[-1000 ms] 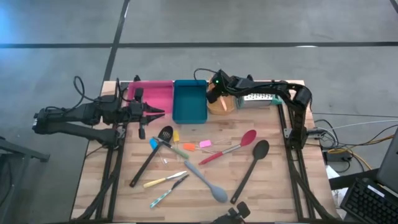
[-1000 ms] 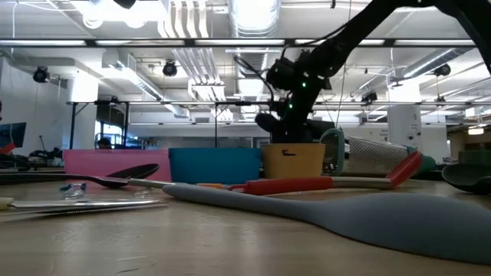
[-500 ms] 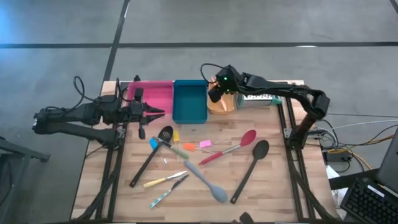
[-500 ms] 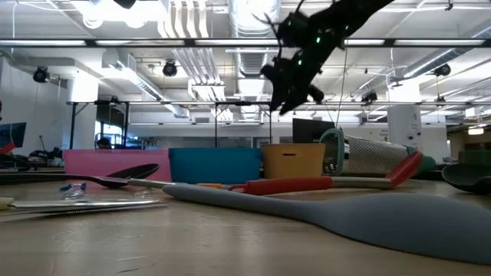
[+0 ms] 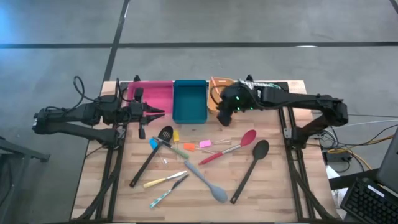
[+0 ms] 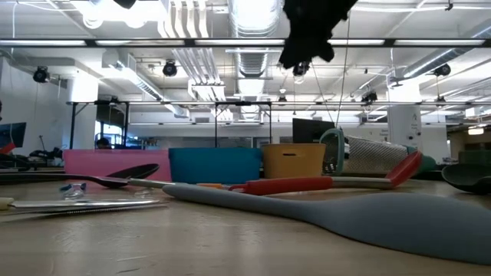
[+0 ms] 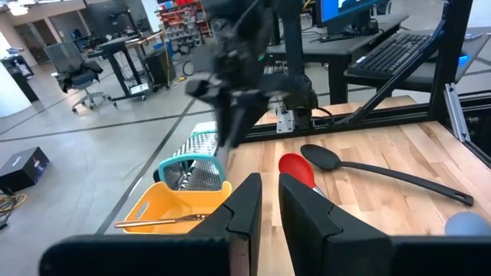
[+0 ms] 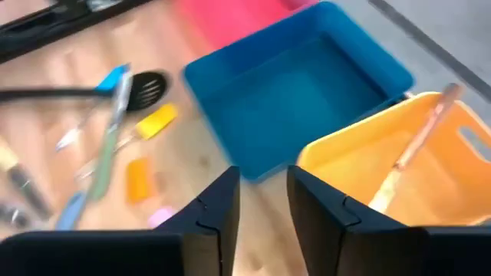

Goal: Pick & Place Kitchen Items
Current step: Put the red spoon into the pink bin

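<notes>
Right gripper (image 5: 225,117) hangs empty just beside the orange rectangular tray (image 5: 216,93), fingers slightly apart. A wooden-handled utensil (image 8: 418,146) lies in that tray, probably delivered; remaining utensils (image 5: 186,162) lie scattered nearer the front edge.

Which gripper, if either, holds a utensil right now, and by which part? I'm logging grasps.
Neither. The right gripper hangs empty above the orange tray, fingers apart with nothing between them. The left gripper waits at the table's left, fingers nearly together, also empty.
</notes>
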Robot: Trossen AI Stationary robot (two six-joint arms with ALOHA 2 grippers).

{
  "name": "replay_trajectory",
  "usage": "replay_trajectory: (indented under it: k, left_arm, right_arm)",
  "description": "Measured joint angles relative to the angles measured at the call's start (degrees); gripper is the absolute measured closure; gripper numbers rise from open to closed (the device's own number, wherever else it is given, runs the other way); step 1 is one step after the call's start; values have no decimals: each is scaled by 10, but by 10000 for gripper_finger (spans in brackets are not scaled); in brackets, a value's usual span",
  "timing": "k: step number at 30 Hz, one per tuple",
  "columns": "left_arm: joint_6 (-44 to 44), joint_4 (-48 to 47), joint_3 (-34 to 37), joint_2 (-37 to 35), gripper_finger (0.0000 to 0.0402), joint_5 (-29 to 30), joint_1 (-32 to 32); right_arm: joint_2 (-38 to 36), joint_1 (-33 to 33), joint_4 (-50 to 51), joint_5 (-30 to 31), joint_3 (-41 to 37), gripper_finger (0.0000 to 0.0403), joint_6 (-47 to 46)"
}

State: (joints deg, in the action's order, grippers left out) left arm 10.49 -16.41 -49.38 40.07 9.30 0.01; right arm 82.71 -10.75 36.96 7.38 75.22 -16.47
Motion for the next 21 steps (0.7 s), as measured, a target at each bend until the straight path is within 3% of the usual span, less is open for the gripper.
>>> replay_trajectory:
  k: [14, 21]
  left_arm:
    - [0, 0, 0, 0, 348, 0, 0]
    - [0, 0, 0, 0, 348, 0, 0]
  right_arm:
    - [-101, 139, 107, 0, -19, 389, -15]
    - [-163, 181, 93, 1, -61, 394, -34]
